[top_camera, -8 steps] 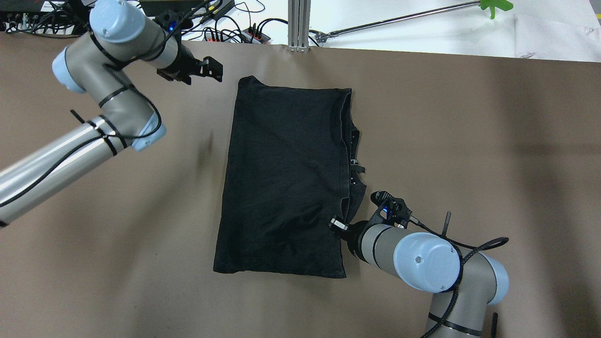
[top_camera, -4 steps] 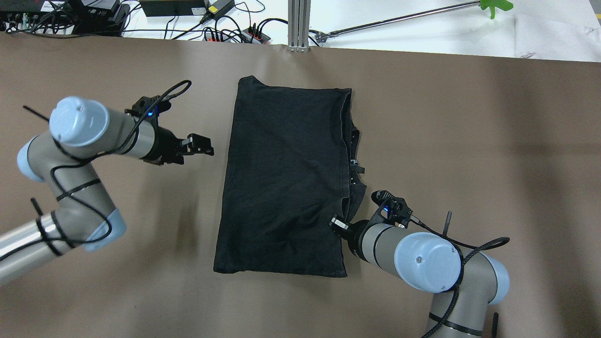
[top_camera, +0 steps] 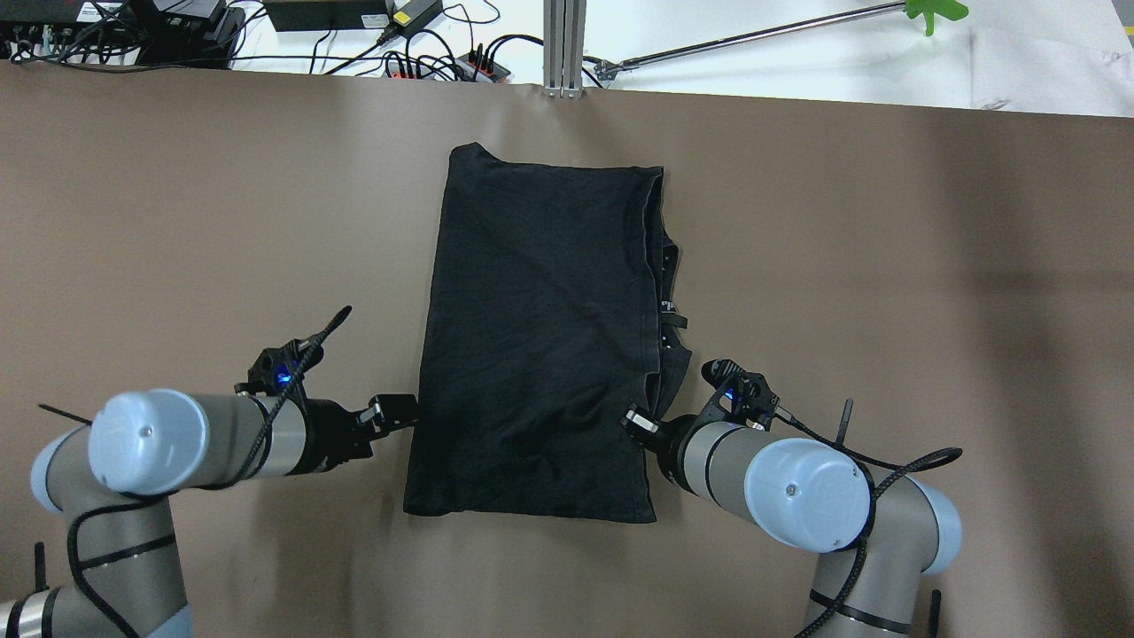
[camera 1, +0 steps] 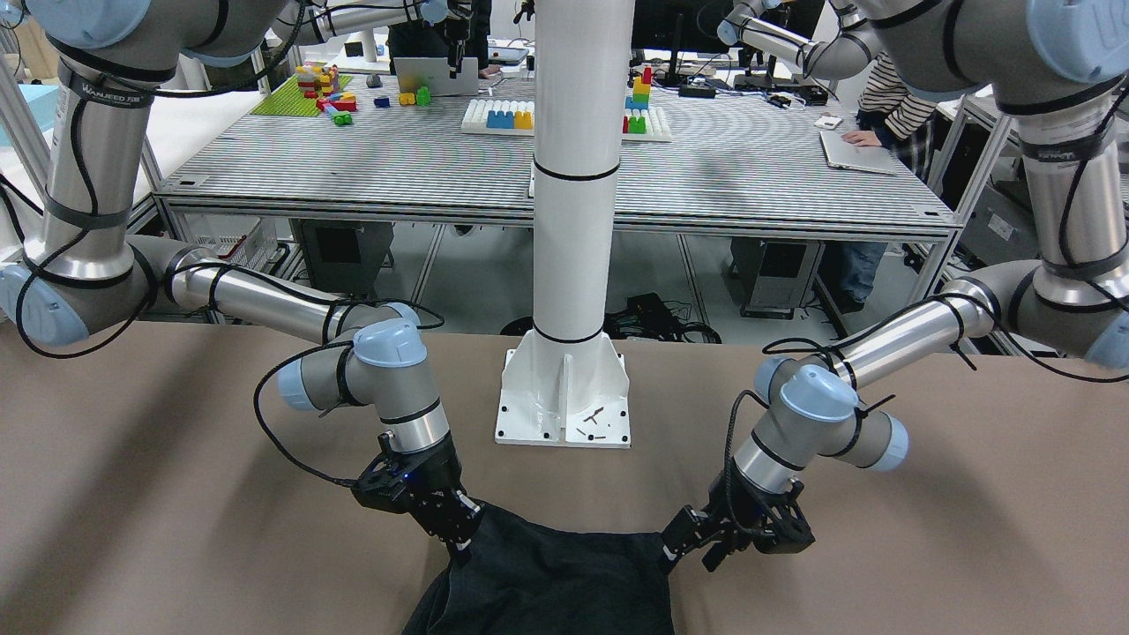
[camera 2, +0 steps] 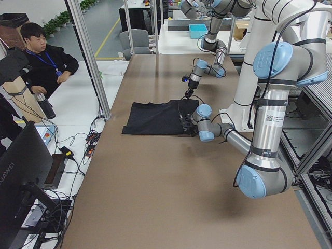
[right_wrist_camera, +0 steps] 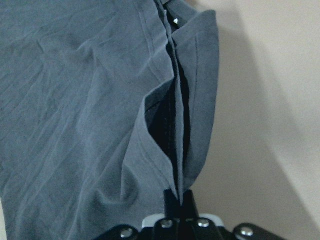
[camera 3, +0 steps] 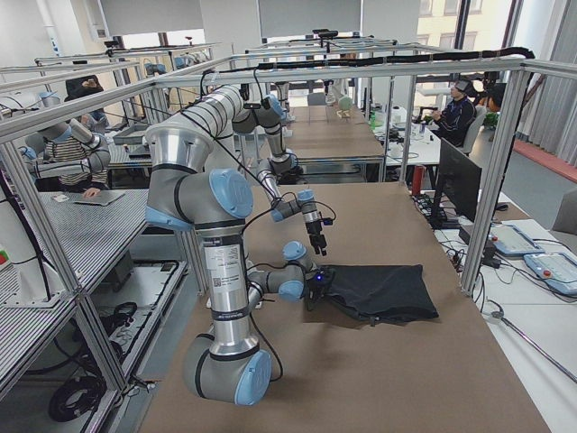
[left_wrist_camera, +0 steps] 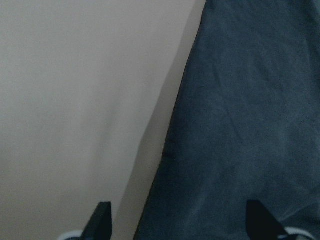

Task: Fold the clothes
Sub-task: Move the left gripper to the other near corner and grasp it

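Clamping a hem of the black garment (top_camera: 540,328), right tool (right_wrist_camera: 178,197) anchors it; left tool (left_wrist_camera: 181,222), jaws apart, seemingly straddles the opposite edge to grip.

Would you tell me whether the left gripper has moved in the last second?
Yes: the left gripper travelled along the black garment's left edge, from the far corner toward the robot.

"HUAWEI" on the black monitor (camera 2: 23,166)

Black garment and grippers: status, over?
Right gripper shut on black garment's right-edge layers. Left gripper open, straddling its left edge. Garment's right edge held up off table; nothing obstructing.
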